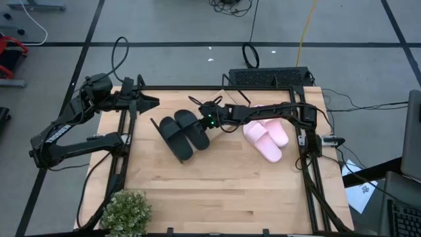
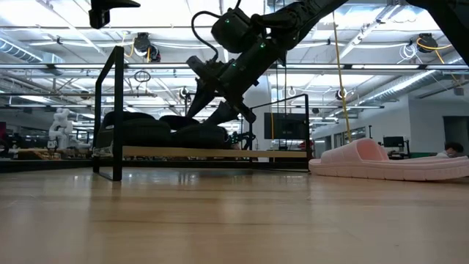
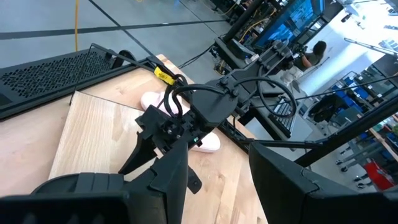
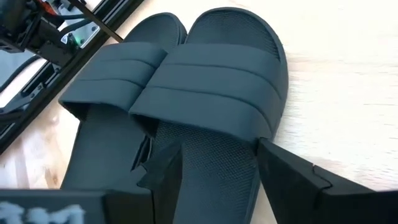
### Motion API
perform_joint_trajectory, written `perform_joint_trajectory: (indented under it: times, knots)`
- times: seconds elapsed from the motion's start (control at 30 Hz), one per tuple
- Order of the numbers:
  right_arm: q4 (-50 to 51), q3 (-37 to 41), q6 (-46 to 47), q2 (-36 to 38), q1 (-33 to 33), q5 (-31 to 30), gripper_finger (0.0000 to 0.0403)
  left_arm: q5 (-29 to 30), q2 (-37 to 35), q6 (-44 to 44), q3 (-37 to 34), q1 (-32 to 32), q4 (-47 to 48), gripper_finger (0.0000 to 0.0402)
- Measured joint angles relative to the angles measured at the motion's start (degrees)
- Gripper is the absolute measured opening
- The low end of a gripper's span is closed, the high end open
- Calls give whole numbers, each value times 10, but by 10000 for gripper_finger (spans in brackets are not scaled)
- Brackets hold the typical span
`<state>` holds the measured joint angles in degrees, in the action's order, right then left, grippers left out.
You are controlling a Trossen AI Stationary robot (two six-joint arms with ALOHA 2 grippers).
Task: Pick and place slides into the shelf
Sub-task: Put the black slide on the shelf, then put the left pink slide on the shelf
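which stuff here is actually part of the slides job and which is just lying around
Part of the job:
- black slides, side by side on the shelf
- pink slides, on the table, not yet shelved
- right gripper, fingers open over the black slides
- left gripper, waiting at the table's far left edge

Just lying about:
- potted plant at the near left corner
- black perforated panel beyond the table

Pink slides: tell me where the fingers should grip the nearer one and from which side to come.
Judging by the high view, grip the wide strap of the pink slide that lies nearer the table's front edge, coming straight down from above. The strap arches over the footbed, so one finger could slip under it; its partner sits tight alongside, blocking a grasp from that side.
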<state>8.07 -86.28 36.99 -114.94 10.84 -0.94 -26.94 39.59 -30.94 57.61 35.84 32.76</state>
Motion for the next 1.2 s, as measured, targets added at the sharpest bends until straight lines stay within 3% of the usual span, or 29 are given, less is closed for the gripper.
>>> perform_joint_trajectory:
  times: [0.37, 0.63, 1.0, 1.2]
  knots:
    - [13, 0, -18, 22, 8, 10, 192, 0, 0, 3, 0, 0, 0, 165]
    - [79, 0, -33, 53, 23, -8, 192, 0, 0, 5, 0, 0, 0, 165]
    - [121, 0, -88, 173, 6, 5, 192, 2, 0, 8, 0, 0, 0, 165]
    - [268, 0, -166, 259, -46, 39, 192, 2, 0, 7, 0, 0, 0, 165]
